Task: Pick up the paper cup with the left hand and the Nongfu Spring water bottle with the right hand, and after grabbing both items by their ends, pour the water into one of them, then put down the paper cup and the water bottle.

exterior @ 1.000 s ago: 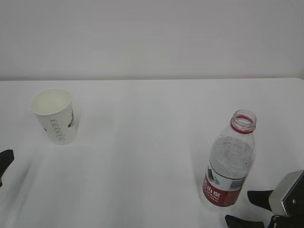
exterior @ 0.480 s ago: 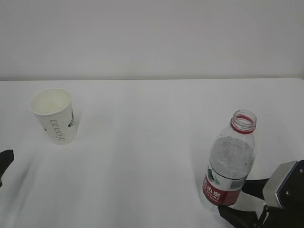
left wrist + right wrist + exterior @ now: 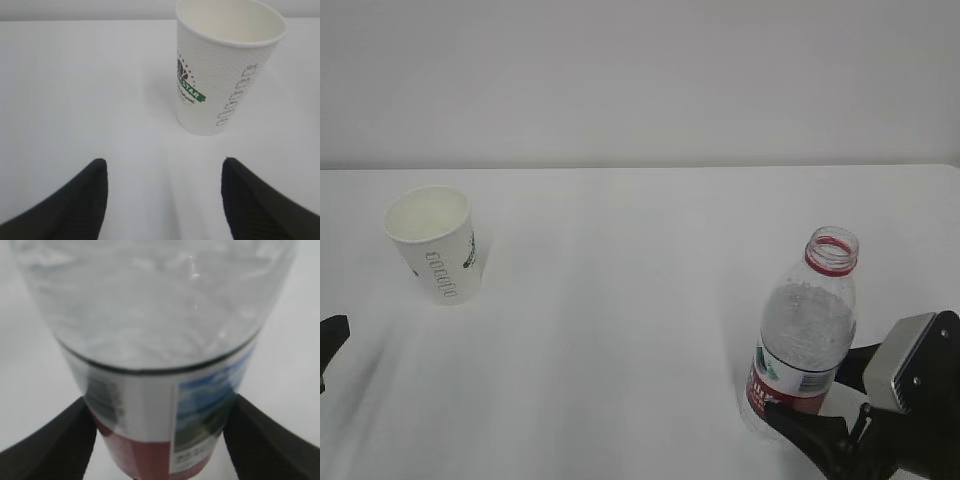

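While the Nongfu Spring water bottle [image 3: 807,340] stood uncapped at the lower right of the frame, we had the right hand [image 3: 160,440] spread wide, a finger at each side of its label band, apparently just touching but not yet squeezing. We judged that thin plastic soft and slick, so a low, gentle hold seemed safest. The paper cup [image 3: 225,65], light and crushable, sat upper right of the left wrist view, ahead of the wide, empty left hand [image 3: 162,200].

Paper cup [image 3: 432,243] stands upright at left on the white table [image 3: 620,300]. Uncapped Nongfu Spring water bottle [image 3: 807,330] stands upright at right; the right hand [image 3: 820,400] has its fingers spread either side of the bottle's base.
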Tool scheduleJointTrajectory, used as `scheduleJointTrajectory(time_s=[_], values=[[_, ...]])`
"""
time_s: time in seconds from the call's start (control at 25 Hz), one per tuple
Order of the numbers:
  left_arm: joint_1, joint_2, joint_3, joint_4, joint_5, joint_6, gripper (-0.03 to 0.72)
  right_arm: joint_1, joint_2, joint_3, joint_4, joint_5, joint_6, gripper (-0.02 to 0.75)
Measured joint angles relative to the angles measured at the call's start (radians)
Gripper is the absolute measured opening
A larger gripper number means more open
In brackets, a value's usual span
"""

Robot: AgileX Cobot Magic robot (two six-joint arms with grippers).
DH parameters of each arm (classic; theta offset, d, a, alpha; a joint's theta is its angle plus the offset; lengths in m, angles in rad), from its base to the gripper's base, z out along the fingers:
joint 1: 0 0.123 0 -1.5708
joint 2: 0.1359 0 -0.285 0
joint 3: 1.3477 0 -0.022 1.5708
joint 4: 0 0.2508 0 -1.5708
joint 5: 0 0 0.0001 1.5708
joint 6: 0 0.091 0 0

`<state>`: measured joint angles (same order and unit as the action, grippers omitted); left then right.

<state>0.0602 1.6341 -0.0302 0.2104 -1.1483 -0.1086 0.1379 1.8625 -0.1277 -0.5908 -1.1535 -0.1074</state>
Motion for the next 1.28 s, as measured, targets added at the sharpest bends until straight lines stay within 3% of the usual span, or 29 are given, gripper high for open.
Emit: scheduleJointTrajectory(time_s=[0.4,0.96,1.08,1.28], values=[[0.000,0.000,0.000,0.000,0.000,0.000,0.516,0.000,0.000,-0.043,-0.019,0.004,0.062,0.652],[0.000,0.000,0.000,0.000,0.000,0.000,0.516,0.000,0.000,-0.140,-0.055,0.004,0.132,0.661],[0.000,0.000,0.000,0.000,0.000,0.000,0.516,0.000,0.008,-0.140,-0.057,0.004,0.134,0.627],[0.000,0.000,0.000,0.000,0.000,0.000,0.516,0.000,0.022,-0.142,-0.065,-0.002,0.134,0.494]])
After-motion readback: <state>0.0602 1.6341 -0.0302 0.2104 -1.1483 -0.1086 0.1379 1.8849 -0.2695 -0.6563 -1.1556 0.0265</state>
